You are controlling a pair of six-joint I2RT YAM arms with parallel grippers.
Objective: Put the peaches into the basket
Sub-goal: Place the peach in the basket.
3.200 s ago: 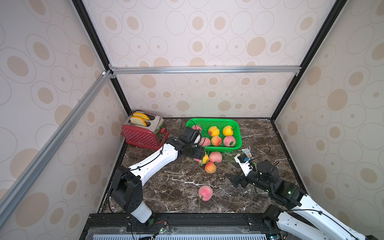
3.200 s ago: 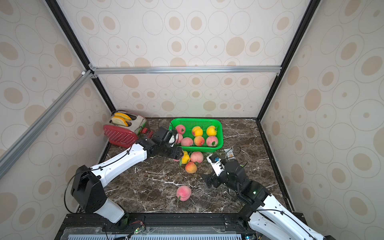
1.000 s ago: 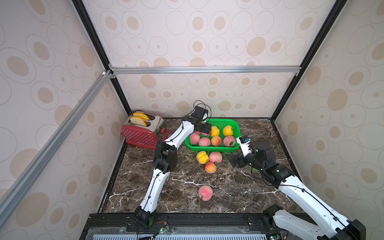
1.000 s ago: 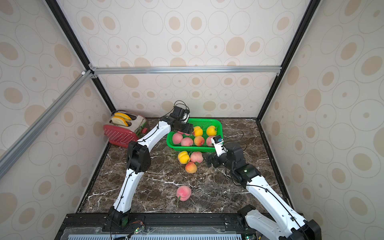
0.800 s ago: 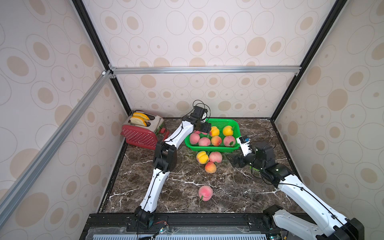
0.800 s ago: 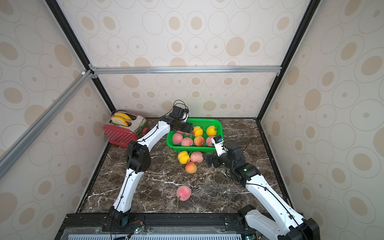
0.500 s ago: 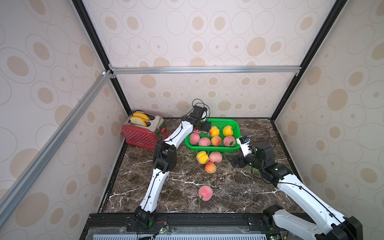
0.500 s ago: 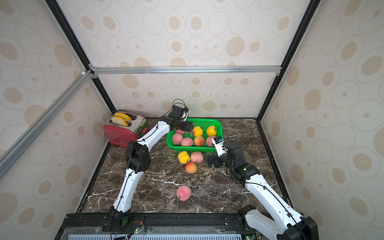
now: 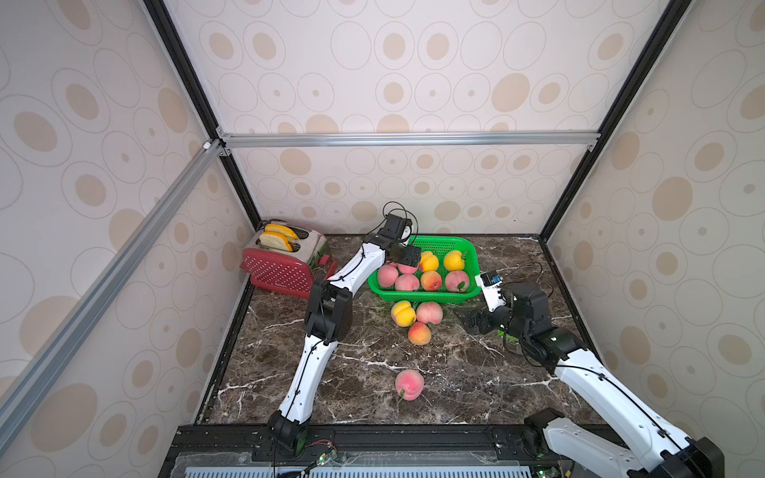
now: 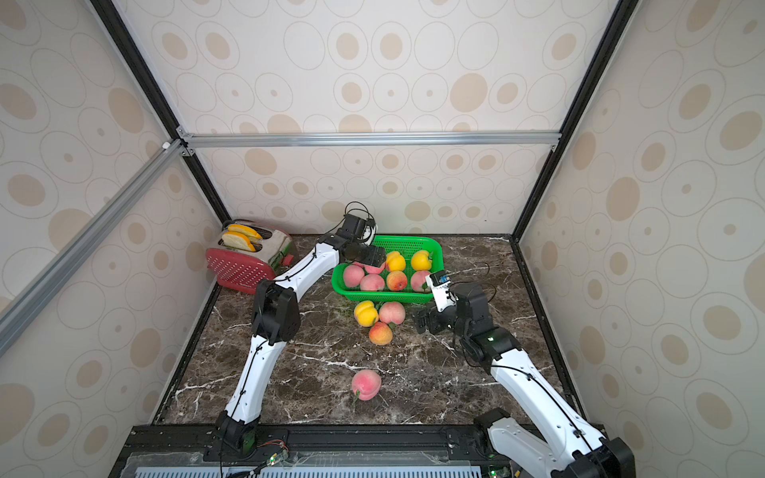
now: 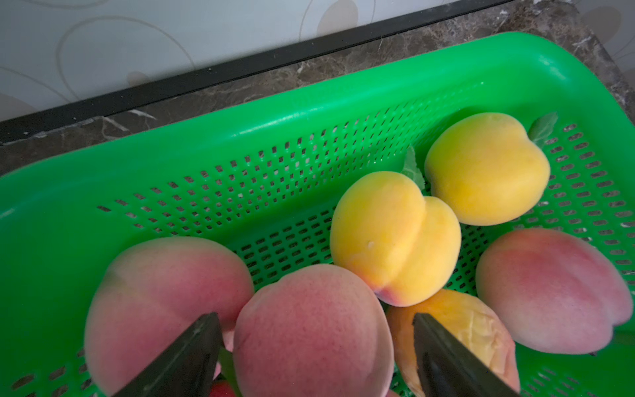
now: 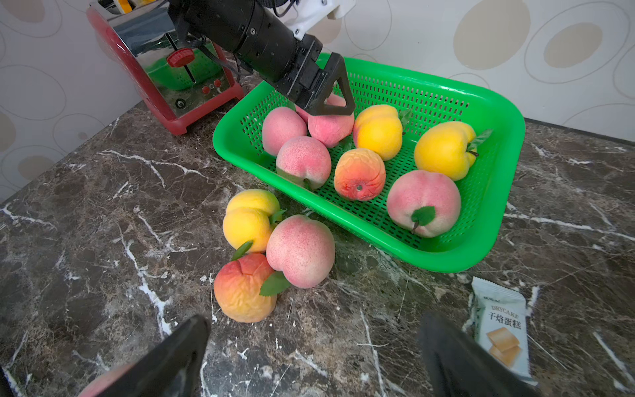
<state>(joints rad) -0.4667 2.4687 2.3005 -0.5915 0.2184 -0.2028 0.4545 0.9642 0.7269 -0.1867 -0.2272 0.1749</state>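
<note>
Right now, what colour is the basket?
The basket is bright green; the right wrist view shows it best.

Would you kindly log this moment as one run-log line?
left gripper: open above pink peach in basket | right gripper: open, empty, above table | peaches: eight in basket, four on table

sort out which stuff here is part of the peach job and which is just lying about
Part of the job: basket; peaches already in the basket; three peaches beside it; lone peach nearer the robot.
Lying about: toaster; bread slices in it; snack packet.
</note>
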